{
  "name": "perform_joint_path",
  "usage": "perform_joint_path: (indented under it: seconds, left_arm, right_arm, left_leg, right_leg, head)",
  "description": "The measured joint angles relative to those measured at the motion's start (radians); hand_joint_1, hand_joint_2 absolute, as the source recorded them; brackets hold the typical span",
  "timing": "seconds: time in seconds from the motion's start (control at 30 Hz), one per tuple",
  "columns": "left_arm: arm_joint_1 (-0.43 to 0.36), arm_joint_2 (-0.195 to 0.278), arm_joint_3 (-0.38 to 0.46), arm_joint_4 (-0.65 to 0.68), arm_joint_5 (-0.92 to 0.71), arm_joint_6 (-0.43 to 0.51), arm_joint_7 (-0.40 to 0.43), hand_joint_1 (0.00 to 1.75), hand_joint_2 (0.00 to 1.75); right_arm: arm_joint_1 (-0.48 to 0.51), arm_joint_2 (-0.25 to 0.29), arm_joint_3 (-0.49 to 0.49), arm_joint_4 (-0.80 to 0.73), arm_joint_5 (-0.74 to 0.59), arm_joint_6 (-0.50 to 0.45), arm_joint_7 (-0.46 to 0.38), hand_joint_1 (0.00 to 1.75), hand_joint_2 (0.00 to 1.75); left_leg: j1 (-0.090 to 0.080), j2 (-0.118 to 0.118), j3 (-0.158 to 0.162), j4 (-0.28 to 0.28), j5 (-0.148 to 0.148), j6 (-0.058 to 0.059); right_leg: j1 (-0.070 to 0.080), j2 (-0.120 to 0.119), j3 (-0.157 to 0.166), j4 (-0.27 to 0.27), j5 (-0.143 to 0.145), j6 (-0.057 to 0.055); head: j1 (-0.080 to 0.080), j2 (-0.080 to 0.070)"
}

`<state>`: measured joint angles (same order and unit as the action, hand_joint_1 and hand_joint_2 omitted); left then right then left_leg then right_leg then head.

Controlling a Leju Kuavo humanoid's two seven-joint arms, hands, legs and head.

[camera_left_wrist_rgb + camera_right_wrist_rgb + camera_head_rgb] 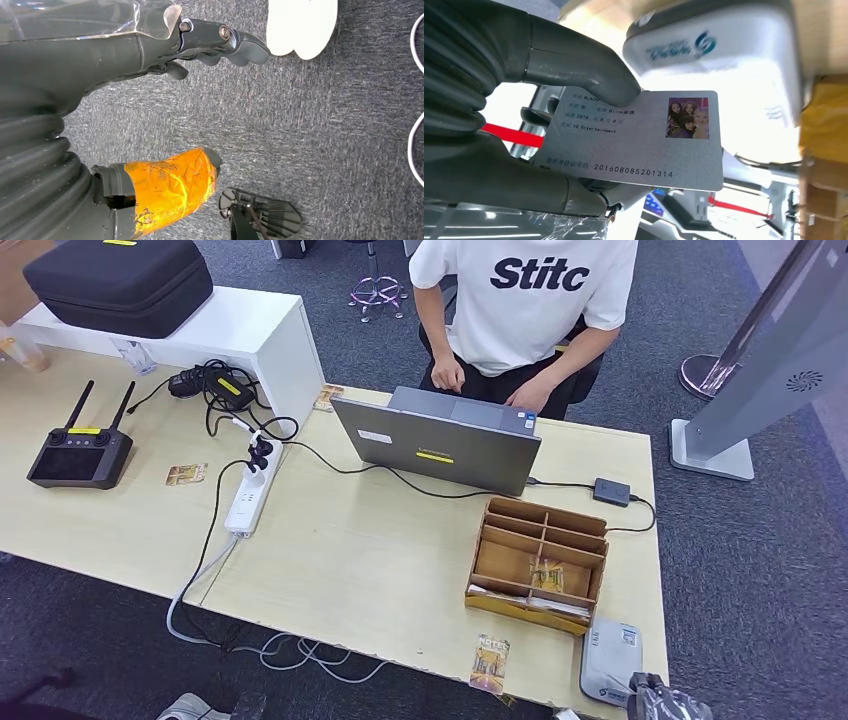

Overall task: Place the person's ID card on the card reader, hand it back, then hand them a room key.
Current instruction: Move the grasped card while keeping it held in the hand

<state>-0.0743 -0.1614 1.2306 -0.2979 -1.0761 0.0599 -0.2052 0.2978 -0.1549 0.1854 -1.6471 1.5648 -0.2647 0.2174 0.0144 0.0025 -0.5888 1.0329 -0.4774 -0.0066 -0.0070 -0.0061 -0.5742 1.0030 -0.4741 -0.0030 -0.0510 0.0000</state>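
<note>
My right hand [524,125] pinches the person's ID card [639,145] between thumb and fingers; its printed face with a small photo is turned to the wrist camera. The grey card reader [719,45] lies just beyond the card, and I cannot tell if they touch. From the head, the card reader [610,660] sits at the table's near right corner, my right hand [665,702] right beside it. A gold room key card [547,575] lies in the wooden organizer [500,562]. My left hand [100,60] hangs over the carpet, fingers apart, holding nothing. The person [525,300] sits across the table.
A laptop [440,440] stands open before the person, its cable running to an adapter [611,491]. Another gold card [490,662] lies at the table's front edge. To the left are a power strip [250,495], a remote controller [80,455] and a black case [120,280].
</note>
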Motion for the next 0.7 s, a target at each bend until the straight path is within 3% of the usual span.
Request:
perform_joint_path:
  seconds: [0.7]
  left_arm:
    - [0.0,0.0,0.0,0.0,-0.011,0.0,0.003,0.0,1.75]
  right_arm:
    - [-0.013,-0.083,0.043,-0.044,0.0,0.006,0.07,1.75,1.75]
  left_leg:
    - [0.0,0.0,0.0,0.0,0.0,0.0]
  right_leg:
    - [0.0,0.0,0.0,0.0,0.0,0.0]
  head:
    - [0.0,0.0]
